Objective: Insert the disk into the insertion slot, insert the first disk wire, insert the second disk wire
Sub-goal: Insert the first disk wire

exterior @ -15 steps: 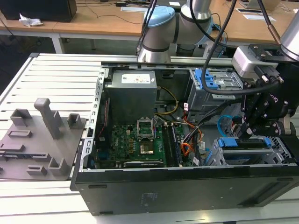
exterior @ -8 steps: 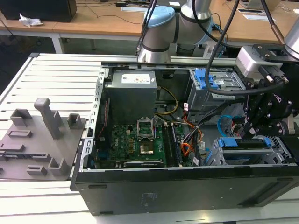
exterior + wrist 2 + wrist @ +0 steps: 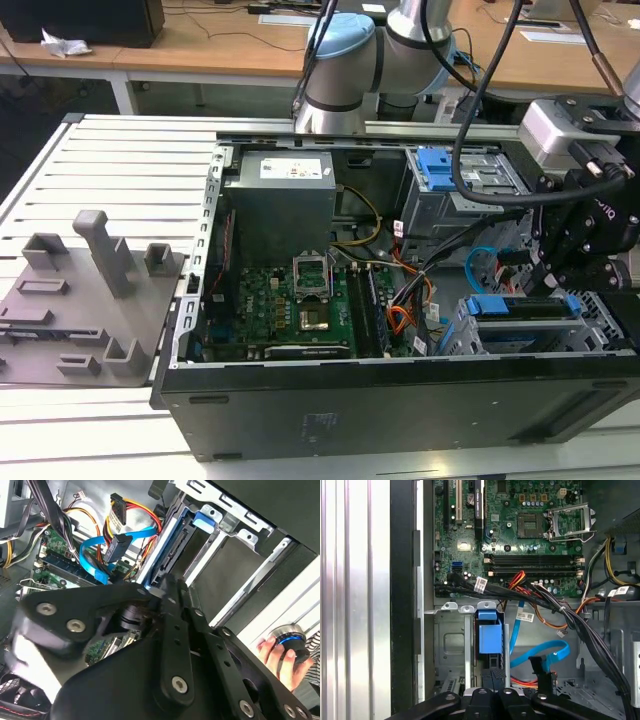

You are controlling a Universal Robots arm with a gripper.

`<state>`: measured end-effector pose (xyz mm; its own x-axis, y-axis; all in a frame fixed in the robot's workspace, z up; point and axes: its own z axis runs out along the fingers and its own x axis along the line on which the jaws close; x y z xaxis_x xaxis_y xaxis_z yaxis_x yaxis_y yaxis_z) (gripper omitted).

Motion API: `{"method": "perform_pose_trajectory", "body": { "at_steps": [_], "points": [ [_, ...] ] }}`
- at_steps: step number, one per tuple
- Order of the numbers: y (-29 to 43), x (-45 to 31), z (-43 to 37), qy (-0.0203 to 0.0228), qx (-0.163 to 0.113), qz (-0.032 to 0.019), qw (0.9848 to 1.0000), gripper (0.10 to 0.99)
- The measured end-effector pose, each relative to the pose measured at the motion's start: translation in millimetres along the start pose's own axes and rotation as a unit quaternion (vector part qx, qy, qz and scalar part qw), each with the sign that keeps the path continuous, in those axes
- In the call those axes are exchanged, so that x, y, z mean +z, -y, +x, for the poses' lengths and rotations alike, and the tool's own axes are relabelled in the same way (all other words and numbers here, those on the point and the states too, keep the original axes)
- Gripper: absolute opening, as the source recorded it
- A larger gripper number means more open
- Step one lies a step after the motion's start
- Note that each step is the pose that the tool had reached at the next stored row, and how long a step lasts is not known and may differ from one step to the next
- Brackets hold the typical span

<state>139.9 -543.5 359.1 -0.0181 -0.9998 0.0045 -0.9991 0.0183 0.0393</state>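
The disk, in its bright blue carrier, lies in the grey insertion slot at the case's front corner, on the exterior view's right. My gripper hangs just above the disk's rear end with its black fingers closed together and nothing between them. A blue data wire with a black plug hangs loose beside the disk. A second black plug on coloured wires dangles a little farther off. The disk's edge runs alongside the gripper.
The open black computer case lies on a slatted white table, motherboard in its middle. A taller grey cage with a blue latch stands behind the disk. Cable bundles cross the bay. A person's hand rests on a knob outside the case.
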Motion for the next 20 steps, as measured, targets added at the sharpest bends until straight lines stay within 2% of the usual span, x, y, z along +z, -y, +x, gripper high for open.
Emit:
{"method": "perform_pose_trajectory", "body": {
  "at_steps": [3, 6, 10, 15, 18, 20],
  "points": [
    [0.3, 0.0, 0.0, 0.0000, 0.000, 0.0000, 1.0000, 0.361],
    [0.3, -1.0, 0.1, -0.0001, 0.000, 0.0000, 1.0000, 0.361],
    [0.1, -8.2, 0.0, 0.0000, 0.000, 0.0000, 1.0000, 0.361],
    [0.0, -8.8, -0.6, -0.0001, 0.000, 0.0000, 1.0000, 0.361],
    [-0.1, -8.7, -8.8, 0.0000, 0.000, 0.0000, 1.0000, 0.361],
    [-0.3, -8.7, -19.7, 0.0000, 0.000, 0.0000, 1.0000, 0.361]
  ]
}}
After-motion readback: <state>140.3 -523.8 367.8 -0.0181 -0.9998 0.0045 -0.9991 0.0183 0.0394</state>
